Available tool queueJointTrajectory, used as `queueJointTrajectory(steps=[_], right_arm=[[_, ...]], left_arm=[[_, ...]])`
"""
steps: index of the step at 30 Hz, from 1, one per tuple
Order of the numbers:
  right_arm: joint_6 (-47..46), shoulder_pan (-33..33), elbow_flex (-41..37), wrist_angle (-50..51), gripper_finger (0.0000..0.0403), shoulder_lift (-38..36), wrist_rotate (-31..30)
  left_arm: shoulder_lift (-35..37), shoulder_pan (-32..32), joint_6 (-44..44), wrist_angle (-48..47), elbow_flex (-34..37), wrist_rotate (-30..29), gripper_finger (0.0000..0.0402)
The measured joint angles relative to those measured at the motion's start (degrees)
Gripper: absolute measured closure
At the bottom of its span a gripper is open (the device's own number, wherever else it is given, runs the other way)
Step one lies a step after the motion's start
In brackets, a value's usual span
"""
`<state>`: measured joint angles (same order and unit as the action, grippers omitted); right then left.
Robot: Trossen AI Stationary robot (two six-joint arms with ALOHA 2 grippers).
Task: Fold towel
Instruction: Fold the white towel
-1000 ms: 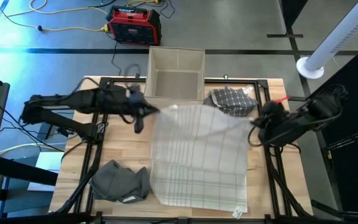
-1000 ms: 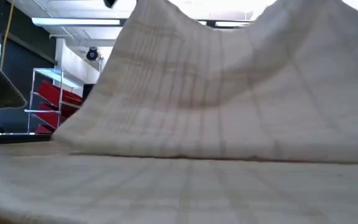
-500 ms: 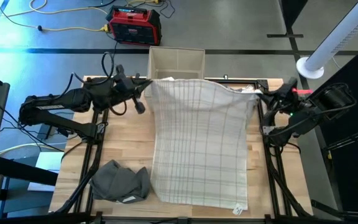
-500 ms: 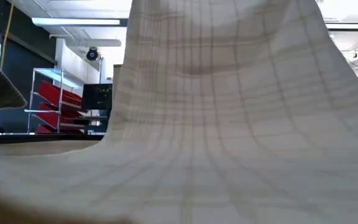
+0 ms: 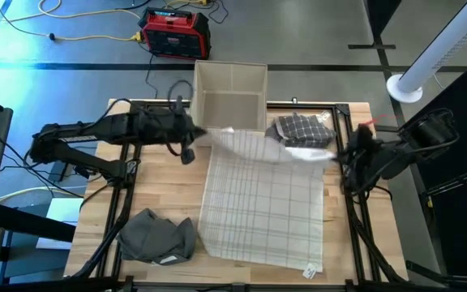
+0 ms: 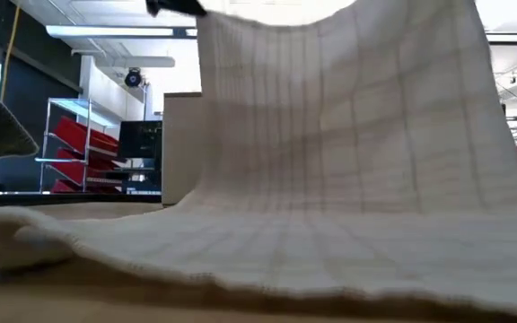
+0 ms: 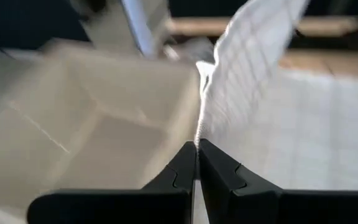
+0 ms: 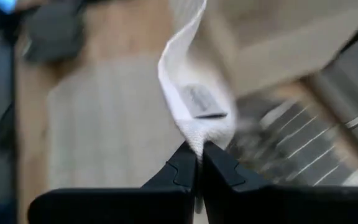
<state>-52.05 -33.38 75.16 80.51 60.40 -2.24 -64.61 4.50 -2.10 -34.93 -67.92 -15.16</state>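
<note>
- The white checked towel (image 5: pixel 262 199) is lying lengthwise down the middle of the wooden tabletop (image 5: pixel 164 186), with its near end resting flat and its far edge being held up off the wood.
- The left gripper (image 5: pixel 194 132) is clamping the towel's far left corner, its jaws pressed together on the cloth just in front of the open beige box (image 5: pixel 230 97) at the far edge.
- The right gripper (image 5: pixel 336 156) is pinching the far right corner, jaws closed tight on the fabric; a small sewn label (image 8: pixel 199 104) is showing on the cloth just above them in the right wrist view.
- The raised edge is sagging between the two grippers.
- A dark plaid cloth (image 5: pixel 302 130) is sitting bunched at the far right, partly behind the lifted edge.
- A crumpled grey cloth (image 5: pixel 159 236) is lying at the near left, just beside the towel.
</note>
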Motion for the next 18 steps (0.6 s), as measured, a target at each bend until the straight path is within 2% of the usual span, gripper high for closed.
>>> queueJointTrajectory(steps=[6,11,15,18], right_arm=[[-3.7,0.0,-10.3,-11.0,0.0403,0.0,15.0],[-6.8,0.0,-15.7,-22.7,0.0403,0.0,19.1],[-4.6,-0.5,-22.3,-34.2,0.0403,1.1,20.1],[-6.8,-0.6,-27.0,-40.0,0.0403,2.9,25.1]], left_arm=[[-2.8,-3.9,4.7,-6.0,0.0,9.1,0.0399],[-6.8,-9.4,7.8,-5.9,0.0,17.8,0.0399],[-10.1,-13.7,10.1,-5.7,0.0,24.4,0.0399],[-12.5,-15.7,11.2,-5.0,0.0,27.9,0.0399]])
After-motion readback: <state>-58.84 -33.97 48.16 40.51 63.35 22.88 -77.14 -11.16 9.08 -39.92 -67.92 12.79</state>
